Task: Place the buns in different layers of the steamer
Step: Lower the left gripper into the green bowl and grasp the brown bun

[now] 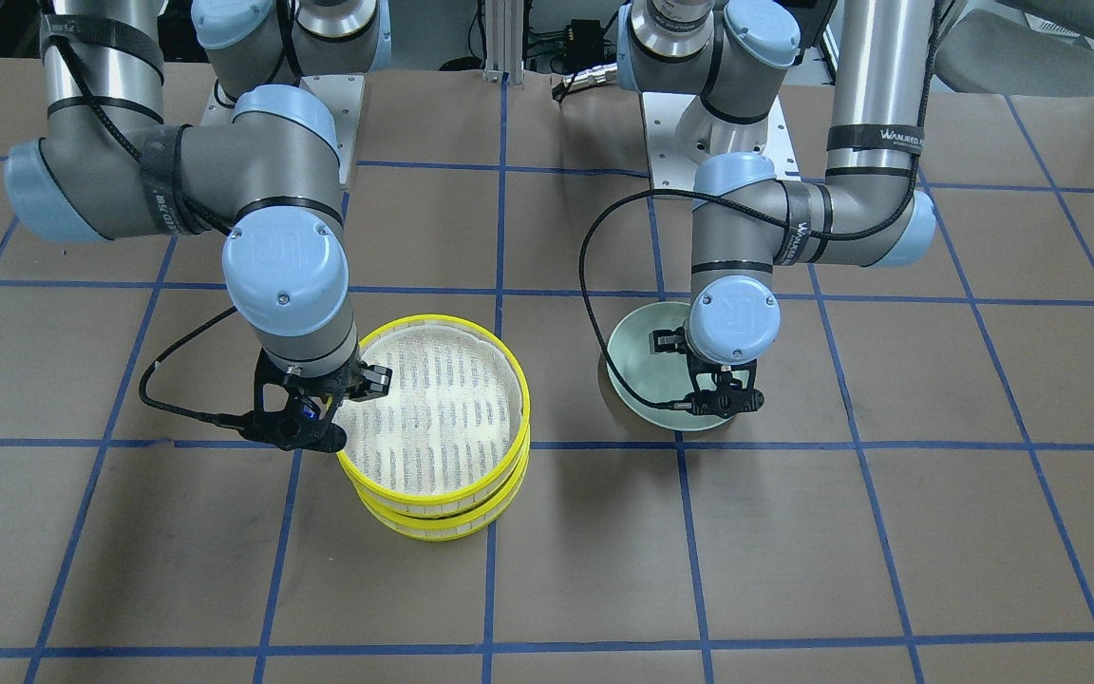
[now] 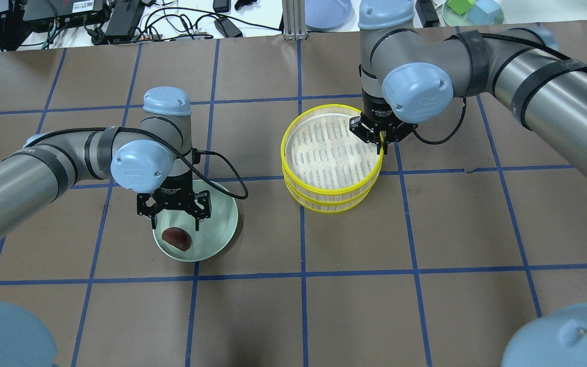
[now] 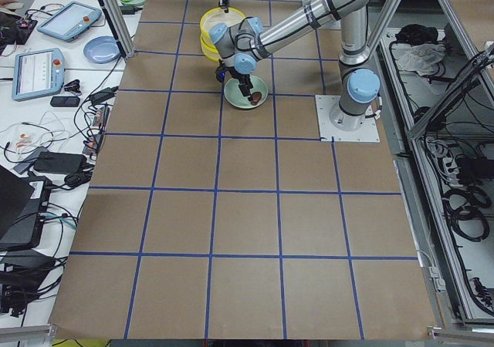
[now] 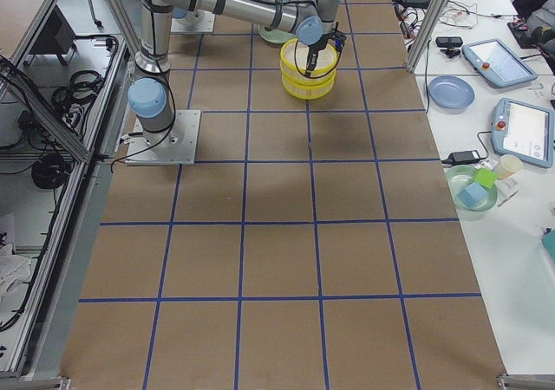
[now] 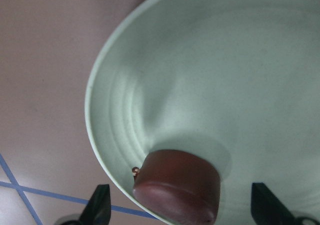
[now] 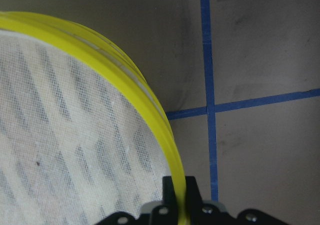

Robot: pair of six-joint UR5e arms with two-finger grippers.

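The two steamer layers are not stacked yet; the top layer is held just above the lower layer. My right gripper is shut on the top layer's yellow rim at its right edge, one finger inside and one outside. The dark reddish-brown bun lies on the pale green plate. My left gripper is open just above it, and the bun sits between its fingertips. The cream-white bun is not in view. The top layer's mesh floor is bare.
The brown table has a blue tape grid. At the far edge beyond the table stand a blue plate, cables and a dish of coloured blocks. Tablets lie on the side bench.
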